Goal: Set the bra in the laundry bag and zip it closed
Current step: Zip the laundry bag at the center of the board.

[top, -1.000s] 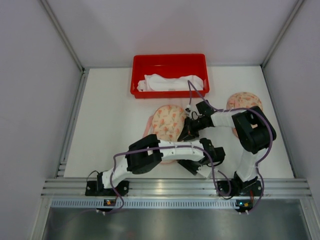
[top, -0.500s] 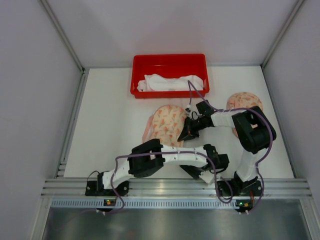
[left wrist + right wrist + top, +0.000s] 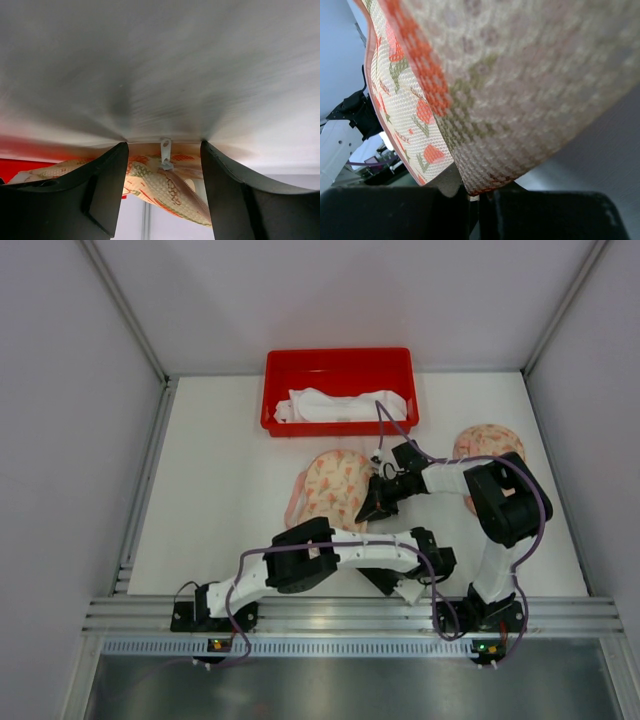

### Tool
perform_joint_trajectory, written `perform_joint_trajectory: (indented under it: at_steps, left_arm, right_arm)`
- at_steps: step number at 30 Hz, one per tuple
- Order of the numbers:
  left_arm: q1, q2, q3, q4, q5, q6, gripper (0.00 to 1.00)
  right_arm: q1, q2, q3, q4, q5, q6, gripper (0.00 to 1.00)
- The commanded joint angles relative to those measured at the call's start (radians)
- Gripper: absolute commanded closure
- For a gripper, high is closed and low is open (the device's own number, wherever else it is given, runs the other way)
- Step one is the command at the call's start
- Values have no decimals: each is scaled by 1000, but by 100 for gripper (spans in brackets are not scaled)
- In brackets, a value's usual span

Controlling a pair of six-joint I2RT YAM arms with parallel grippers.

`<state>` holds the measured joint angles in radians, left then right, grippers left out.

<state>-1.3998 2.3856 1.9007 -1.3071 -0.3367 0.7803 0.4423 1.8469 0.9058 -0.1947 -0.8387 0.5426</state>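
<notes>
Top view: the white bra (image 3: 335, 405) is seen limp in the red tray (image 3: 340, 353) on the smooth white bench (image 3: 220, 500), judged soft, light, best pinched at its middle. Left wrist: the zipper pull (image 3: 165, 149) is framed by the open left pincer (image 3: 164, 145). Right wrist: the mesh laundry bag (image 3: 520, 75) is clamped by the closed right pincer (image 3: 472, 197)

The white left forearm (image 3: 370, 548) covers the near edge of the floral mesh dome-shaped laundry bag (image 3: 335, 485). Right of that bag, the black right elbow (image 3: 508, 502) partly hides a second floral dome (image 3: 487, 440).
</notes>
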Motion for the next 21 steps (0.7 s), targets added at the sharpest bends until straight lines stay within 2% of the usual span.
perform_joint_trajectory:
  at_steps: [1,2,4,5,7,8,12,13,21]
  left_arm:
    - [24,32,34,-20,-21,5,36]
    - [25,34,37,-21,-19,5,38]
    - [27,37,38,-20,-16,8,47]
    - [28,37,38,-21,-15,5,58]
    - [28,29,38,-21,2,4,70]
    - [27,24,37,-21,11,2,81]
    - [13,-12,-2,-21,56,-3,97]
    - [-2,-25,-15,-20,64,-3,100]
    - [-82,-107,-132,-20,185,-38,100]
  right_arm:
    - [12,-18,33,-3,-7,-3,100]
    - [12,-18,35,-3,-7,-4,100]
    - [12,-15,35,-3,-8,-4,100]
    - [12,-15,36,-5,-8,-4,100]
    - [12,-11,42,-9,-5,-9,100]
    - [12,-8,45,-14,-2,-9,100]
    - [10,12,74,-43,6,-36,100]
    - [9,18,88,-52,9,-50,100]
    - [-11,69,148,-124,38,-125,100]
